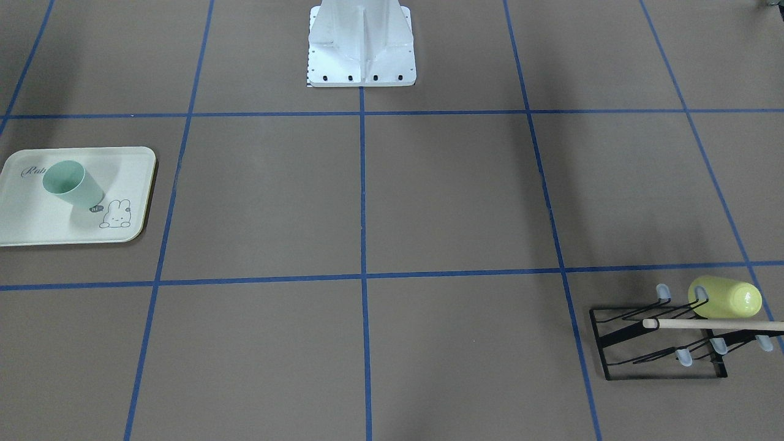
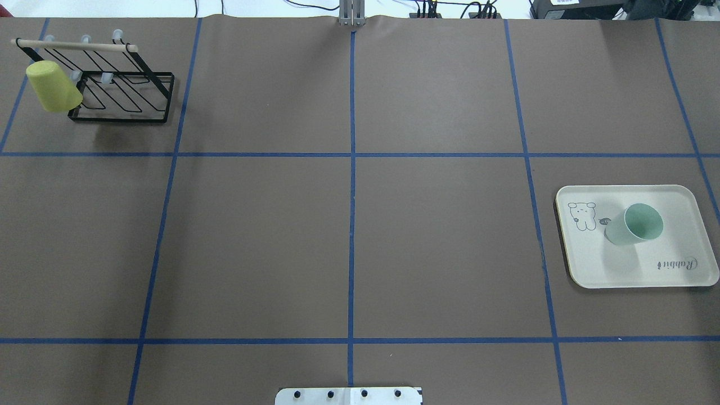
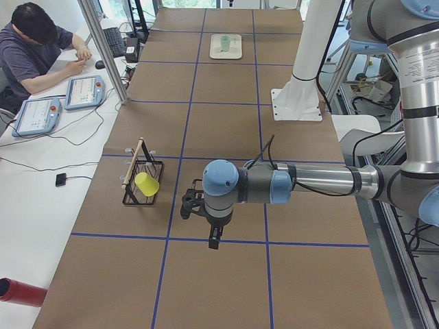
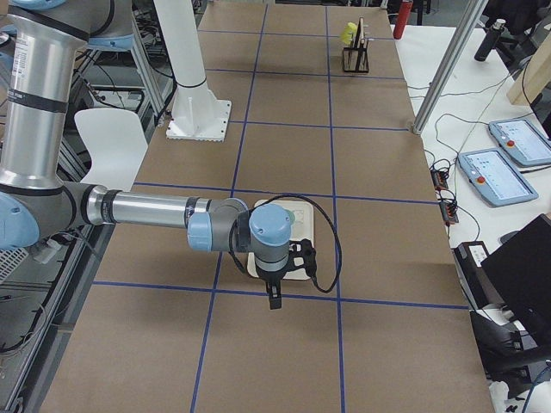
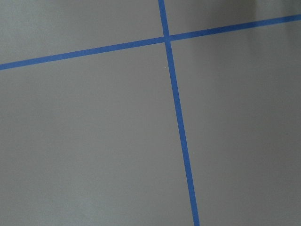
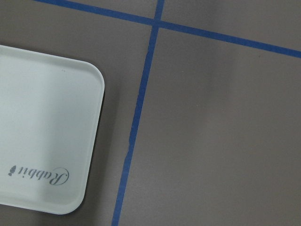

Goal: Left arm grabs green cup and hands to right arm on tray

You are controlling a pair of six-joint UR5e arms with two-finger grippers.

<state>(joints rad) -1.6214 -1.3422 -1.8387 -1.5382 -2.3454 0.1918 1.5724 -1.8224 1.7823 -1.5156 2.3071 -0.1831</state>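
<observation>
The green cup [image 1: 72, 184] stands upright, mouth up, on the cream tray [image 1: 37, 226], next to the bunny drawing. Both show in the overhead view, cup [image 2: 635, 225] on tray [image 2: 630, 270] at the right. The left arm's gripper [image 3: 214, 240] shows only in the exterior left view; it hangs above the bare table near the rack, far from the cup, and I cannot tell if it is open. The right arm's gripper [image 4: 274, 297] shows only in the exterior right view, hanging just past the tray's edge; its state cannot be told. The right wrist view shows a tray corner [image 6: 42, 132].
A black wire rack [image 2: 121, 90] with a wooden rod stands at the table's far left corner, a yellow-green cup [image 2: 52, 87] hung on it. A white stand sits at the middle of the table's edge. An operator [image 3: 34, 48] sits beside the table with tablets.
</observation>
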